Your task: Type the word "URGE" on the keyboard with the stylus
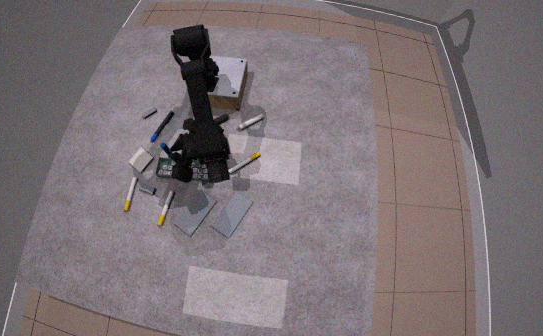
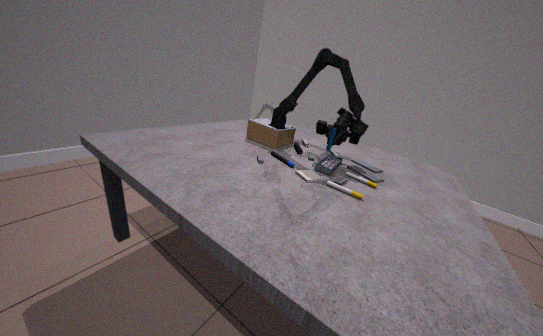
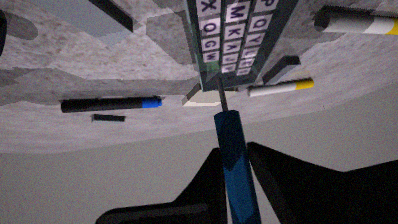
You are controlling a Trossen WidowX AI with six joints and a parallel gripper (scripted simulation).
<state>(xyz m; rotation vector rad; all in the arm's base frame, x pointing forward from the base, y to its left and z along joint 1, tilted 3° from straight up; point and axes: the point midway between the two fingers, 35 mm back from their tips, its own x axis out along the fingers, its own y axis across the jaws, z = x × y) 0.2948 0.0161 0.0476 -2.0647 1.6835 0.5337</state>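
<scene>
The keyboard (image 1: 165, 167) (image 2: 329, 164) (image 3: 235, 31) is a small dark green board with rows of pale lettered keys, partly hidden by the arm in the top view. My gripper (image 1: 174, 149) (image 2: 334, 132) (image 3: 233, 151) is shut on the blue stylus (image 1: 165, 148) (image 2: 331, 138) (image 3: 240, 185), above the keyboard. The thin grey tip points down at the keyboard's near end in the wrist view. A green patch (image 3: 212, 66) shows just beyond the W key, beside the tip. I cannot tell whether the tip touches a key, nor read the letter there.
A beige block (image 1: 141, 160) (image 2: 310, 176) and a black marker with a blue cap (image 1: 162, 126) (image 3: 110, 104) lie near the keyboard. White markers with yellow caps (image 1: 130, 194) (image 1: 166, 207) (image 1: 245, 162) lie around it. Two grey plates (image 1: 193, 220) (image 1: 232, 215) lie in front.
</scene>
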